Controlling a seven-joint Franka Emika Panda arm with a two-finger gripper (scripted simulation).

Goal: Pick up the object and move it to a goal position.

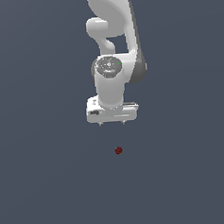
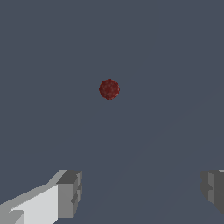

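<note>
The object (image 1: 118, 151) is a tiny dark red roundish lump lying on the flat grey ground, far smaller than the arm. In the wrist view the object (image 2: 109, 89) sits well apart from the fingers. My white gripper (image 1: 112, 123) hangs above and slightly to the exterior view's left of it, pointing down. Its two fingertips are spread wide and hold nothing. In the wrist view the gripper (image 2: 142, 192) shows a grey finger pad (image 2: 70, 194) on one side and the other pad at the frame's edge, with bare ground between them.
The white arm (image 1: 113, 33) rises behind the gripper toward the top of the exterior view. All around lies plain grey-blue ground with no other objects, edges or containers in view.
</note>
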